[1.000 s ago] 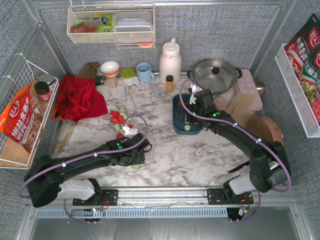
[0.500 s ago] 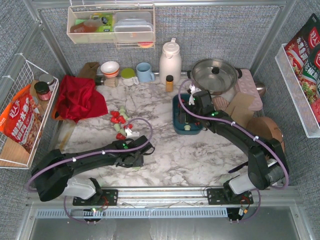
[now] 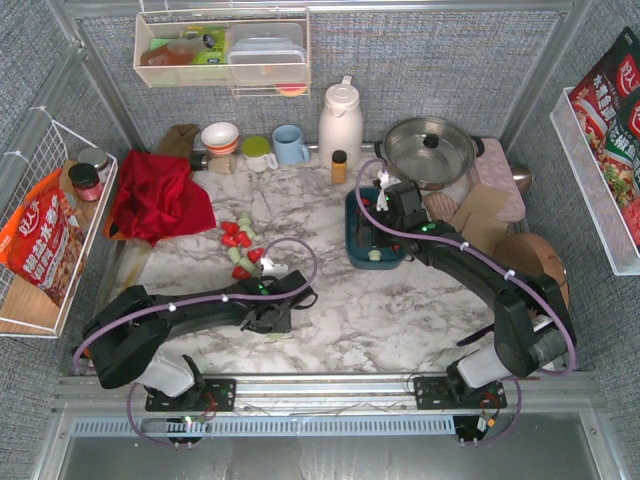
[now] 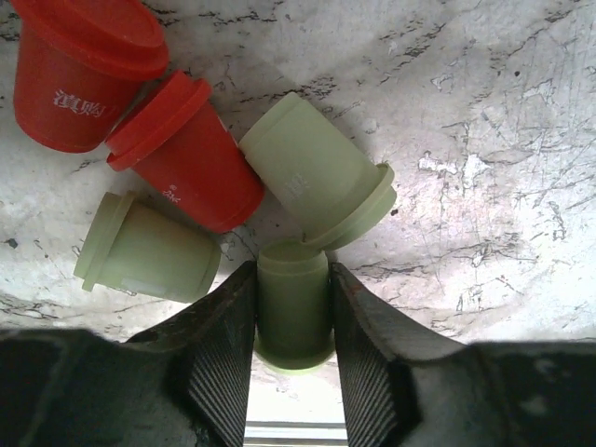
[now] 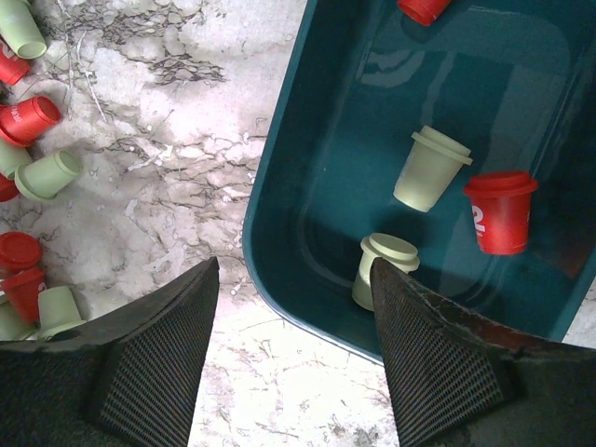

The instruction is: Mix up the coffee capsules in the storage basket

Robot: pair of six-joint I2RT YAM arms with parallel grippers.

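- The left gripper [image 4: 291,279] is closed on one pale mint green cup-shaped plastic capsule [image 4: 293,312], with the ribbed pads [image 4: 219,354] pressed against both of its sides.
- The long axis of the held capsule is aligned with the fingers: flared rim toward the wrist, closed base pointing away.
- Whether it is lifted or resting on the white marble-patterned tabletop [image 4: 484,140] cannot be told.
- Just ahead of it, four loose capsules are seen on their sides: two bright red ones [image 4: 186,154] and two mint green ones [image 4: 321,172].
- The nearer mint one is touching or almost touching the held capsule's base; which of the two cannot be made out.
- In the top view the loose pile of red and green capsules [image 3: 240,245] is found left of centre, just beyond the left gripper. The held capsule is hidden under the wrist there.
- Key relation: the dark teal rectangular plastic storage basket [image 3: 352,240] lies to the right of the left jaws, well apart across the marble. A rightward carry is judged necessary. The left arm is nearer the pile and the right arm is nearer the basket.
- The right gripper [image 5: 293,270] is held wide open with nothing between its jaws, above the basket's near left corner.
- Four capsules are seen inside the basket: two mint [image 5: 426,168] and two red [image 5: 501,209], one red cut off by the top edge.
- The basket's right part is cut off in the wrist view and covered by the right arm from above, so the full count cannot be established.
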